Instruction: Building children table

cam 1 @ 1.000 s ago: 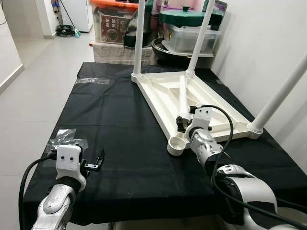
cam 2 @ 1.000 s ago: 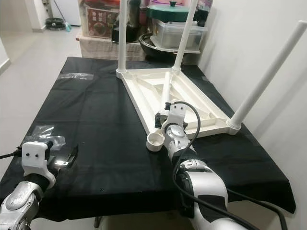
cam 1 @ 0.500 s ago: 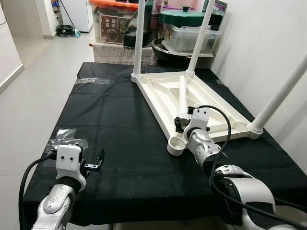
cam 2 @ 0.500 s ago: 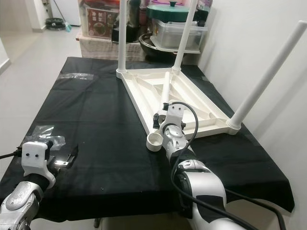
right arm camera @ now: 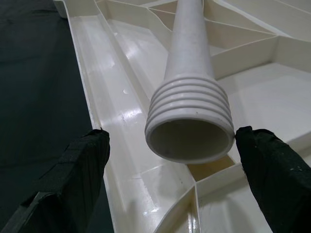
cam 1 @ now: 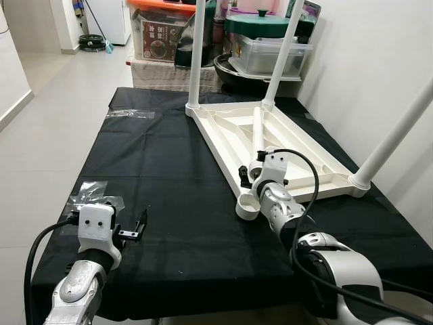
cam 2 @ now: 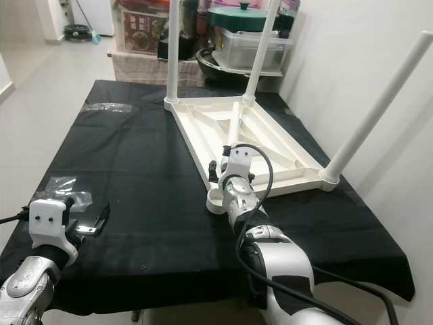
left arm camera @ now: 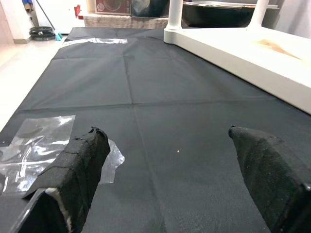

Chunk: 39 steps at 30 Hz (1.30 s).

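A white table top [cam 1: 230, 135] lies upside down on a black-covered table [cam 1: 162, 162]. Three white legs stand upright in its corners: two far ones [cam 1: 195, 54] [cam 1: 281, 54] and one at the right [cam 1: 399, 128]. The near-left corner socket [cam 1: 249, 205] is empty. A loose leg [cam 1: 258, 132] lies inside the underside. My right gripper [right arm camera: 175, 141] is open, with a finger on each side of the leg's threaded end [right arm camera: 189, 121], not touching it. My left gripper [left arm camera: 170, 145] is open over bare cloth at the near left, holding nothing.
A crumpled clear plastic bag [cam 1: 91, 196] lies by the left gripper, and a clear plastic strip [cam 1: 128, 114] lies at the far left corner. Storage boxes and pots [cam 1: 270, 40] are stacked behind the table. A white wall [cam 1: 379, 54] runs close along the right side.
My right gripper has shifted a little to the left at the loose leg's threaded end. The left arm has barely moved.
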{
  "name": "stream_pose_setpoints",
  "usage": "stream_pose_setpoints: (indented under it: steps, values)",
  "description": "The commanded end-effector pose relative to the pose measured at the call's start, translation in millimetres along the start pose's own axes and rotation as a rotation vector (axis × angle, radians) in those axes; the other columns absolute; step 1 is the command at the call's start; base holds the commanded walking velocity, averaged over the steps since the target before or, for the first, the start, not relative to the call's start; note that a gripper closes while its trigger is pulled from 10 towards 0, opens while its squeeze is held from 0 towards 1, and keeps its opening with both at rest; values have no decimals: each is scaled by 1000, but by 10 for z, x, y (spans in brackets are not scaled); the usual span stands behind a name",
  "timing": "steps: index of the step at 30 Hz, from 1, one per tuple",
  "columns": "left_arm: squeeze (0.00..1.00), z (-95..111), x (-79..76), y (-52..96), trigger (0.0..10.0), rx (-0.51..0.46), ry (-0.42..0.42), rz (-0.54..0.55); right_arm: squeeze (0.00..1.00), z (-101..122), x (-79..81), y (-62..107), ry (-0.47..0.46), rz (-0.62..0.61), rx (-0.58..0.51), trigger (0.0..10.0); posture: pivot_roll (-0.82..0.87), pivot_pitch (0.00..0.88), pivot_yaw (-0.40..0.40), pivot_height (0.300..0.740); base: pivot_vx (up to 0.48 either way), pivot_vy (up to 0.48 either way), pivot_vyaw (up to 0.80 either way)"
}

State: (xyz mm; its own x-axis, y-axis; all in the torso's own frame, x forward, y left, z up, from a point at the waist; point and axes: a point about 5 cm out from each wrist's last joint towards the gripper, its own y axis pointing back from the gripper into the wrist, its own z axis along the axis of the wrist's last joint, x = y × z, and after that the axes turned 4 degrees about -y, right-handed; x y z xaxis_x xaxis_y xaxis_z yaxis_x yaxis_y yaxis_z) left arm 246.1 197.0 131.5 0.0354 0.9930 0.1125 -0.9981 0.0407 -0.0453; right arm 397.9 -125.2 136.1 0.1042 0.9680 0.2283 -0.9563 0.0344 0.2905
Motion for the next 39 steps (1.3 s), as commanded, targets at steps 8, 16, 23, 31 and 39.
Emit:
stream_pose_setpoints:
  steps: [8, 16, 23, 31, 39]
  values:
    - [0, -22, -28, 36, 10000, 15, 2, 1, 0, -13, 18, -1, -12, -3, 17, 10000, 135, 0, -175, 740, 0, 0, 0]
    - [0, -23, -37, 60, 10000, 19, 3, 4, 0, -6, 15, -2, -9, -9, 15, 10000, 138, 0, -178, 740, 0, 0, 0]
    - [0, -21, -50, 105, 10000, 23, 4, 0, 0, 37, 19, -6, -5, -11, 2, 10000, 139, 0, -175, 740, 0, 0, 0]
    - [0, -56, -97, 243, 10000, 59, 15, -13, 0, 93, -10, -12, -1, -18, -13, 10000, 132, 0, -169, 740, 0, 0, 0]
    - [0, -67, -130, 477, 10000, 112, 16, -19, 0, 90, -35, -12, 6, -34, -17, 10000, 130, 0, -164, 740, 0, 0, 0]
